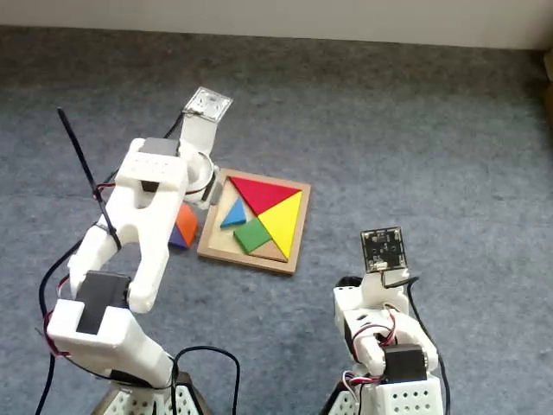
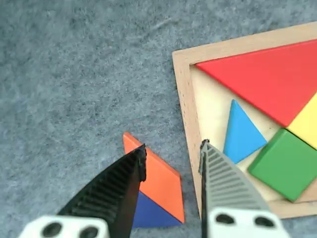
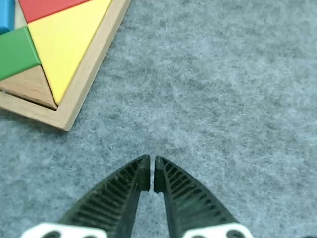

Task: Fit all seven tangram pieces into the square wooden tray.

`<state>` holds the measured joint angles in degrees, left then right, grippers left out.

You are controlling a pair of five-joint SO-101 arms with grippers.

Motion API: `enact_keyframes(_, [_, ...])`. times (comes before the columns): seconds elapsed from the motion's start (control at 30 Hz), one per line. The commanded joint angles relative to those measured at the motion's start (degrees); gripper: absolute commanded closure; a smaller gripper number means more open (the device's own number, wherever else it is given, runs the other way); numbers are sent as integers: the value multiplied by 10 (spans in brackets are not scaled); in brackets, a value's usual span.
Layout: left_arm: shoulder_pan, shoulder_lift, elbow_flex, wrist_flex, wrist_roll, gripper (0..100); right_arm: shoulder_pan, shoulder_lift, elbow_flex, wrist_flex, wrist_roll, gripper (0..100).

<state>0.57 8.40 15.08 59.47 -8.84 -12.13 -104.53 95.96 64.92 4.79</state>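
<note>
Wooden tray [image 1: 246, 261] first: it is set around the middle of the grey carpet [image 1: 415, 121], and five pieces can be counted inside it. A red triangle [image 1: 263, 192] is bedded along the rim farthest from the arms. A yellow triangle [image 1: 285, 220] is laid along the rim on the right arm's side, and a green square [image 1: 251, 235] and a wood-coloured triangle [image 1: 273, 252] are tucked by the near rim. A small blue triangle [image 1: 233, 213] is seen lying loose, with bare tray floor showing beside it toward the left arm. That gap is judged to be the room left for the two pieces outstanding.

Those two are found just outside that same rim: an orange parallelogram [image 2: 161, 181] on the carpet, with a dark blue piece [image 2: 146, 213] against its near edge; whether they overlap cannot be told. The left gripper [image 2: 173, 148] is hung right over the orange piece, fingers spread half open so it can be straddled, one finger close by the tray's rim. A pick looks to be the step in hand, though no contact can be made out.

The right gripper [image 3: 151, 161] is parked over bare carpet, apart from the tray's near corner, fingers drawn almost together on nothing, and is judged to be held clear of the work.
</note>
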Motion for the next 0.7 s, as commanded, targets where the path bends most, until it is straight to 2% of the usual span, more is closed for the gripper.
enact_keyframes(0.0, [15,15,-17,-11,7,822,7,-7,61,-5,-4,969])
enact_keyframes(0.23, [21,74,-18,-32,6,823,7,-7,61,-5,-4,969])
enact_keyframes(0.43, [84,56,-24,24,11,825,7,-7,61,-5,-4,969])
enact_keyframes(0.53, [112,45,-23,26,11,825,7,-7,61,-5,-4,969])
enact_keyframes(0.67, [115,42,-40,17,33,825,7,-7,61,-5,-4,969])
